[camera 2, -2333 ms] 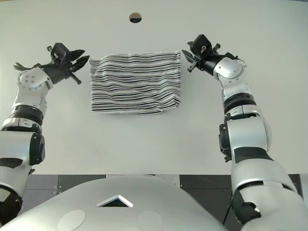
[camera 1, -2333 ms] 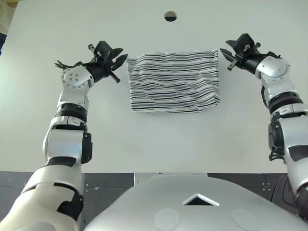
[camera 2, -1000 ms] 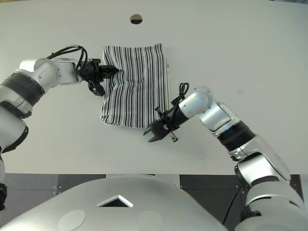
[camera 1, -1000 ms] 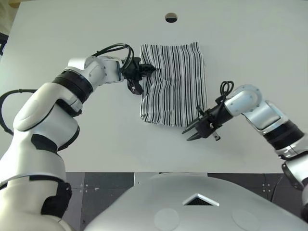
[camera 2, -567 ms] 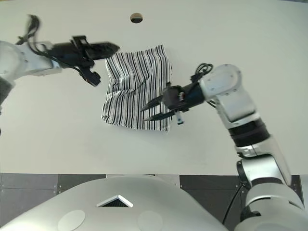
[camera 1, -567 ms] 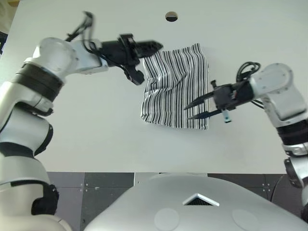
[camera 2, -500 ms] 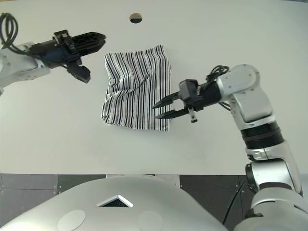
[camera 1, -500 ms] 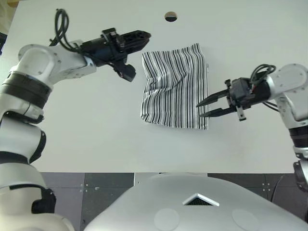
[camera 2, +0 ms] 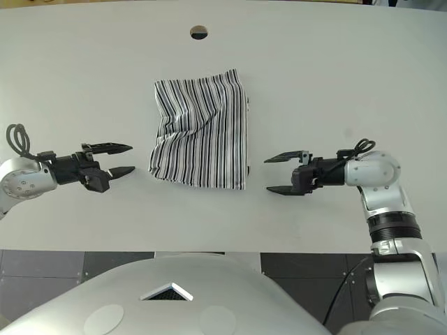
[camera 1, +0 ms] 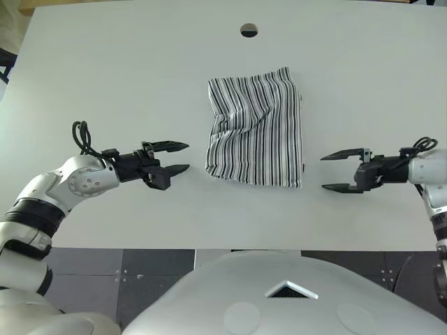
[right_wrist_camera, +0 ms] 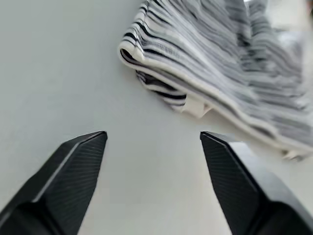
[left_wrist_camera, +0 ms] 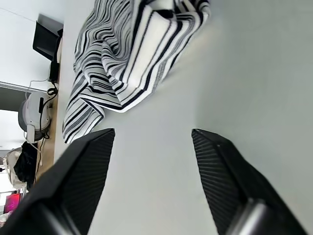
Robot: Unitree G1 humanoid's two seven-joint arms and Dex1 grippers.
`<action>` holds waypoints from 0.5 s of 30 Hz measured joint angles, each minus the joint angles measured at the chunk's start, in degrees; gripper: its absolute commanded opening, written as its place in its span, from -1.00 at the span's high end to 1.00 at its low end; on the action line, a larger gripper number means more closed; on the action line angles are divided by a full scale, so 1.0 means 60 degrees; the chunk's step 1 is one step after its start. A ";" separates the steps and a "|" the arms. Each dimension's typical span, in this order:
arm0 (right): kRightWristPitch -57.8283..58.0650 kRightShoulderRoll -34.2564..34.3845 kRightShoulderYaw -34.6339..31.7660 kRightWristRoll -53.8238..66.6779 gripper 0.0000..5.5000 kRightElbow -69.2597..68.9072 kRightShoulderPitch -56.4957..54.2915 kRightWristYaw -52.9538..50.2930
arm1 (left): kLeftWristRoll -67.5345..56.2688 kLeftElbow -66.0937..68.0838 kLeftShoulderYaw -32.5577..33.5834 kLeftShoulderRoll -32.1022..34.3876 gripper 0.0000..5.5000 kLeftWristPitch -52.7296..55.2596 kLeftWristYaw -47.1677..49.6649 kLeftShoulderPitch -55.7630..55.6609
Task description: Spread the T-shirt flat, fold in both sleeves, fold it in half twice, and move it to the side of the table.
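My left pincer (camera 1: 183, 156): spread, empty, over the worktop (camera 1: 105, 84), tips aimed at the T-shirt (camera 1: 255, 129), near its near left corner and not touching it. My right pincer (camera 1: 325, 172): likewise spread and empty, near the shirt's near right corner, apart from it. Shirt: black-and-white striped, folded into a rumpled rectangle, lying mid-worktop between both pincers. Round hole (camera 1: 248, 31) in the worktop beyond its far edge.

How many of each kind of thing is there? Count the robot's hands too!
Black-and-white striped folded T-shirt: 1
Black robot hands: 2, the left hand and the right hand, both open
White table: 1
Round hole in the tabletop: 1
Total: 5
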 measured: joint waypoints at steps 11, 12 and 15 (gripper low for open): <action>-0.3061 0.0301 0.0550 -0.4634 -0.32 0.0687 -0.1076 -0.4820 | 0.1127 -0.0497 0.0182 -0.1033 -0.13 -0.0707 0.0509 0.0225; -0.3078 0.0337 0.0664 -0.4832 -0.32 0.0713 -0.1160 -0.5100 | 0.1203 -0.0545 0.0179 -0.1146 -0.13 -0.0711 0.0507 0.0210; -0.3094 0.0524 0.1069 -0.5369 -0.32 0.0880 -0.1465 -0.5962 | 0.1420 -0.0687 0.0169 -0.1489 -0.13 -0.0700 0.0341 0.0062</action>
